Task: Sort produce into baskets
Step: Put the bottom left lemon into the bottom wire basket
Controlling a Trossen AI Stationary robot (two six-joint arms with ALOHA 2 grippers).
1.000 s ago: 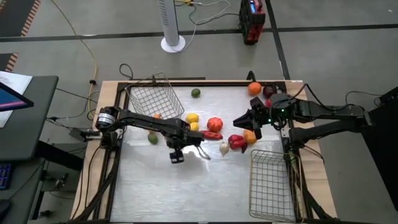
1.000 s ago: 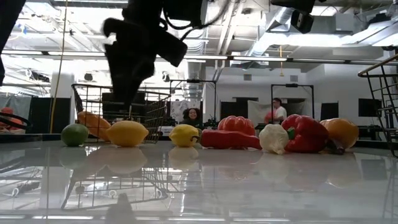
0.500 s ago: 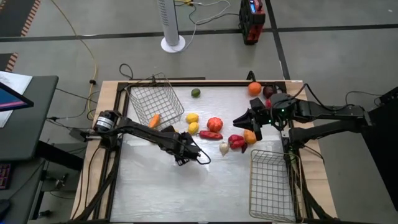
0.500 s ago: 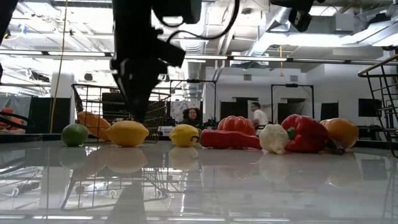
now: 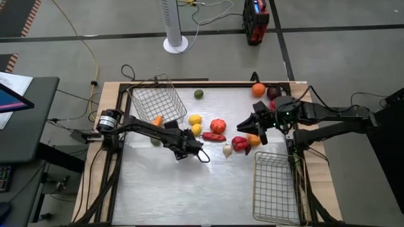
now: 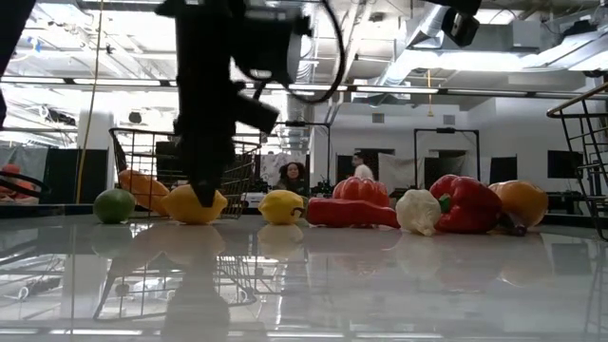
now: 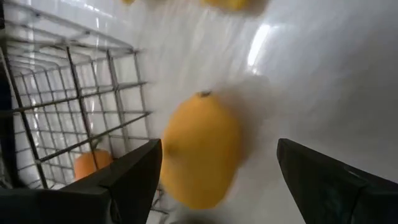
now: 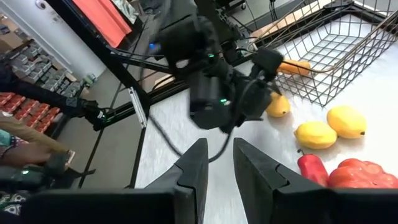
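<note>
My left claw (image 7: 214,165) stands wide, one finger on either side of a mango (image 7: 202,149) and not yet gripping it. The mango lies on the bench (image 5: 189,189) left of its middle, just off the 4 o'clock corner of the basket (image 5: 158,101) that sits at the bench's 10 o'clock. A carrot (image 7: 90,165) shows behind that basket's mesh. Two lemons lie just beyond the mango toward 2 o'clock, and a tomato (image 5: 218,125) sits at its 3 o'clock.

To do this grab well, I judge I should come lower until my fingers pass the mango's widest part. Then I should centre it, since it sits nearer one finger than the other. It is smooth and egg-shaped, so a pinch high up or near a tip could squirt it out across the glossy bench. I should close slowly and squarely across its short axis. The mesh wall is close to one finger, so I should keep that finger out of the wire. Then lift straight up before swinging toward 10 o'clock.

My right claw (image 8: 219,146) is nearly shut on nothing, waiting over the pepper (image 5: 240,144) at the bench's 3 o'clock side. The other basket (image 5: 278,183) sits at 5 o'clock.
</note>
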